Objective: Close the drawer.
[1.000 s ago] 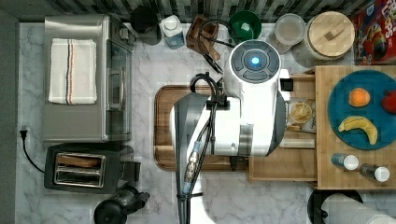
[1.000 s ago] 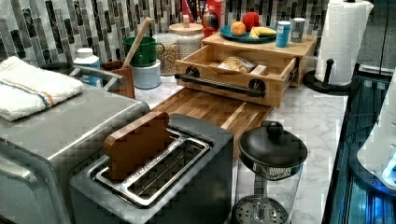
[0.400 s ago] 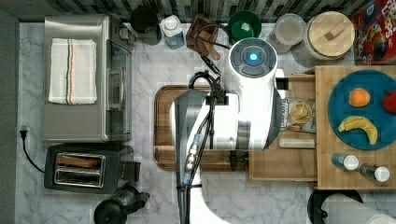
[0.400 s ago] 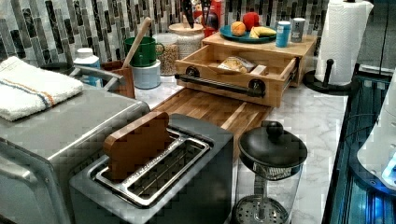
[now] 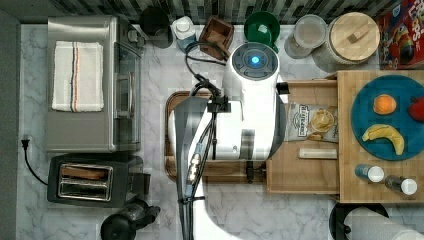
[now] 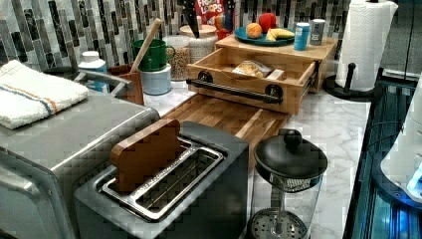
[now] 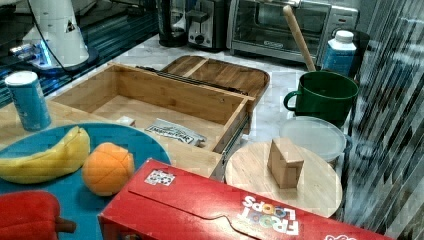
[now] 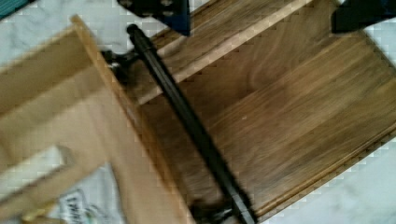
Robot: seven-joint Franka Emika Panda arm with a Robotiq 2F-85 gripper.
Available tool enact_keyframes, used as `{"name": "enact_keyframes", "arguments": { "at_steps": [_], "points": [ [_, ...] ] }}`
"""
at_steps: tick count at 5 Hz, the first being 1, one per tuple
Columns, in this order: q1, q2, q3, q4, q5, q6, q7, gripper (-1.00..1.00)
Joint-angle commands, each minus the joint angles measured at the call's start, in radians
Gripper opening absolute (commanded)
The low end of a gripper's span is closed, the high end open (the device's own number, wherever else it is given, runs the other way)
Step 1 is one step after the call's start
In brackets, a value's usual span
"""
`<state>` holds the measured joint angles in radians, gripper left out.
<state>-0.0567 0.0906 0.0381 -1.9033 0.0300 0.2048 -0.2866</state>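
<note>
One drawer (image 6: 251, 74) stands pulled out of the light-wood unit, its front overhanging the far edge of the walnut cutting board (image 6: 226, 117) in the left view. Its black bar handle (image 8: 189, 123) runs across the drawer front, seen from above in the wrist view with the cutting board beneath it. Inside the drawer lie a snack packet (image 5: 312, 120) and a pale wooden stick (image 5: 317, 152). In the top view the arm (image 5: 247, 107) hangs over the drawer's left end and the board. Two dark gripper fingertips (image 8: 166, 14) show in the wrist view, set wide apart, touching nothing. A blue plate (image 5: 387, 117) with a banana (image 5: 385, 136) sits on the unit's top.
</note>
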Motion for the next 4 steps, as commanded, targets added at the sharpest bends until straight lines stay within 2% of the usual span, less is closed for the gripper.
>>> {"name": "enact_keyframes", "arguments": {
  "at_steps": [1,2,3,4],
  "points": [
    [0.088,-0.105,0.095,-0.172,0.001,0.205,-0.122,-1.0],
    [0.083,-0.106,0.122,-0.221,0.002,0.252,-0.189,-1.0],
    [0.036,-0.093,0.194,-0.267,-0.064,0.309,-0.201,-1.0],
    [0.06,-0.078,0.162,-0.34,-0.135,0.404,-0.239,-1.0]
  ]
}}
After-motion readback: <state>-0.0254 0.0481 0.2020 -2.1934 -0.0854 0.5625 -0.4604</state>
